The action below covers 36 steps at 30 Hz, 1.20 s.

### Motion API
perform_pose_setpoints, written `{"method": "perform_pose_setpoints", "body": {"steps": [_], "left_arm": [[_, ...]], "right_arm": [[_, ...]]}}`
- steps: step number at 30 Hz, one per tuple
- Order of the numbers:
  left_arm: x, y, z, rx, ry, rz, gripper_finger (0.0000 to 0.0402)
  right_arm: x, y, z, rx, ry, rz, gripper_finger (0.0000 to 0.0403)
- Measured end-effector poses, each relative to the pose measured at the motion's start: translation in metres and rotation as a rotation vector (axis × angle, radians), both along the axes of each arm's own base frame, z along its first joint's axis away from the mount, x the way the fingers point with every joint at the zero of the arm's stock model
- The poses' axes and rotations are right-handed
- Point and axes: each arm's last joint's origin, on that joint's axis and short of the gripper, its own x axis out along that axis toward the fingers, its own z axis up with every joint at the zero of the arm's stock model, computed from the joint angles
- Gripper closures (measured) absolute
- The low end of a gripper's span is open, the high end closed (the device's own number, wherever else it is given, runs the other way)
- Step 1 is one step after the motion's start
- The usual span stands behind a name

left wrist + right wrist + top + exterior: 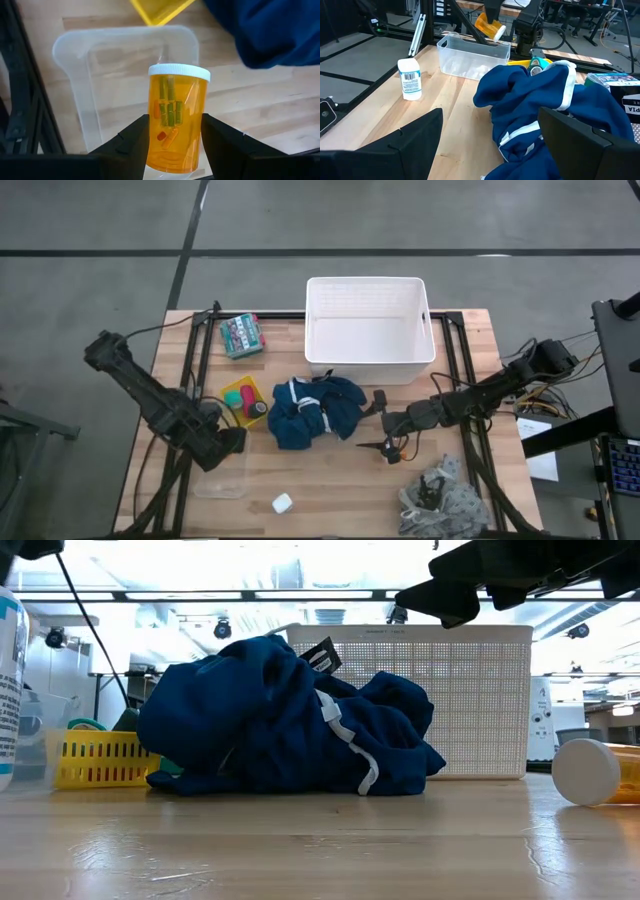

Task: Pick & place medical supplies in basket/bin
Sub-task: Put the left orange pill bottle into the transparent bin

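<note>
2 orange pill bottles (176, 120), 1 clear box (125, 85), 1 yellow tray (243, 397), 1 white tub (368, 328), 1 blue garment (315, 411) | left gripper (176, 140) shut on bottle, held above clear box | right gripper (384, 424) wide open, empty, beside garment | tray contents partly hidden

Left gripper (175, 145) has its jaws clamped tight; right gripper (383, 423) hangs with jaws spread.
</note>
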Motion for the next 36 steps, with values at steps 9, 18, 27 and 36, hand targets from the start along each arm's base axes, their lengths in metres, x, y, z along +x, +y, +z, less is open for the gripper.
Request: {"method": "perform_pose_setpoints", "body": {"steps": [9,18,27,36], "left_arm": [[-0.002,-0.011,-0.022,0.026,0.065,0.102,0.0231],[0.000,-0.014,-0.055,-0.018,0.071,0.146,0.0231],[-0.009,-0.006,-0.080,0.020,0.121,0.242,0.0231],[-0.008,-0.006,-0.083,0.028,0.101,0.243,0.0231]], "right_arm": [[0.000,0.000,0.000,0.001,0.000,0.000,0.0078],[0.000,0.000,0.000,0.000,0.000,-0.001,0.0078],[0.000,0.000,0.000,0.000,0.000,-0.001,0.0078],[0.000,0.000,0.000,0.001,0.000,-0.001,0.0078]]}}
